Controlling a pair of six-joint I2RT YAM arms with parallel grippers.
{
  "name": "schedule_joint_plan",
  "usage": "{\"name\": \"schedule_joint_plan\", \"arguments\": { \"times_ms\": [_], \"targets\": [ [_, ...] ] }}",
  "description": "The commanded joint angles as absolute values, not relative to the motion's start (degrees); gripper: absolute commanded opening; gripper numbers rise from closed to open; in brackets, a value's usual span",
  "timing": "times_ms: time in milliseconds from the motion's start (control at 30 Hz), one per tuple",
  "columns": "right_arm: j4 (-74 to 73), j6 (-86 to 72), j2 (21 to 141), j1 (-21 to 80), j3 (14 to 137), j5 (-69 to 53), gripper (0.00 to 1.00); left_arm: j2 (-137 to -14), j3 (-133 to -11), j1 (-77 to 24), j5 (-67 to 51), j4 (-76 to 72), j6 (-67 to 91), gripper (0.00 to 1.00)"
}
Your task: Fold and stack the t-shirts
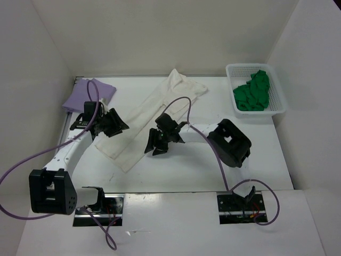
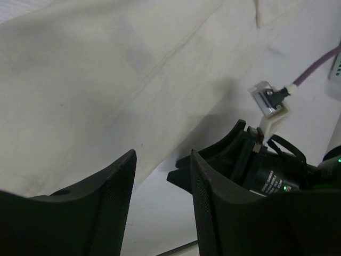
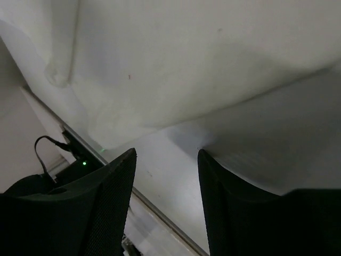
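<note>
- The cream white t-shirt (image 1: 154, 112) lies in the middle of the table (image 1: 192, 173) as a long strip. It runs diagonally from the near left to the far right.
- In the top view its collar end points toward the far right, with the sleeves spreading out there.
- The left gripper (image 1: 117, 125) sits at the strip's left long edge, toward the near end. Its two fingers stand apart with nothing between them.
- In the left wrist view, the left gripper (image 2: 162, 160) frames the cream shirt's (image 2: 106, 80) edge and bare table in its gap. The fingertips do not touch the cloth.
- The right gripper (image 1: 157, 144) sits at the strip's right long edge, across from the left one. Its jaws are half open and hold nothing.
- In the right wrist view, the right gripper (image 3: 166, 157) hangs over the line where the cream cloth (image 3: 186, 64) meets the table. The cloth fills the upper part of that view.
- The lavender purple t-shirt (image 1: 88, 95) lies folded into a compact pad at the far left corner, just beyond the left arm's wrist.
- The bright green t-shirt (image 1: 253, 92) sits crumpled inside the white mesh basket (image 1: 281, 98) at the far right, well apart from both grippers.
- A purple cable (image 1: 184, 101) arcs over the cream shirt toward the right arm.
</note>
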State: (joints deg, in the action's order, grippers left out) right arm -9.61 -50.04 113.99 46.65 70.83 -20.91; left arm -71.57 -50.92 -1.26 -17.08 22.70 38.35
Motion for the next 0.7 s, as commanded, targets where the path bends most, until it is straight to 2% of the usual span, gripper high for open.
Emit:
{"name": "schedule_joint_plan", "arguments": {
  "times_ms": [0, 67, 100, 167, 200, 300, 400, 567, 667],
  "targets": [
    [-2.3, -55.5, 116.5, 45.4, 72.2, -21.2, 0.57, -72.8, -51.7, -1.1, -16.9, 22.7, 35.9, 0.53],
    [-1.8, -56.1, 118.7, 45.4, 72.7, -21.2, 0.57, -72.8, -51.2, -1.1, -16.9, 22.7, 35.9, 0.53],
    [-1.8, -56.7, 119.4, 45.4, 72.7, -20.5, 0.48, -72.8, -51.2, -1.1, -16.9, 22.7, 35.9, 0.53],
    [-1.8, -56.7, 120.6, 45.4, 73.4, -20.5, 0.39, -72.8, -51.2, -1.1, -16.9, 22.7, 35.9, 0.53],
    [-2.6, -56.7, 120.6, 45.4, 73.4, -19.3, 0.22, -72.8, -51.2, -1.1, -16.3, 22.7, 35.9, 0.53],
    [-4.6, -53.6, 119.3, 43.6, 70.8, -18.7, 0.05, -73.3, -51.2, -1.1, -15.5, 22.7, 35.3, 0.53],
    [-7.4, -48.5, 113.4, 39.2, 64.4, -19.2, 0.00, -76.5, -51.7, -2.5, -14.9, 25.0, 33.3, 0.56],
    [-21.2, -37.3, 100.1, 29.3, 56.4, -20.6, 0.00, -80.8, -51.7, -7.2, -15.6, 26.6, 32.1, 0.58],
    [-26.8, -34.0, 94.5, 24.5, 52.6, -20.6, 0.04, -80.8, -50.5, -9.3, -15.6, 27.9, 32.1, 0.59]
  ]
}}
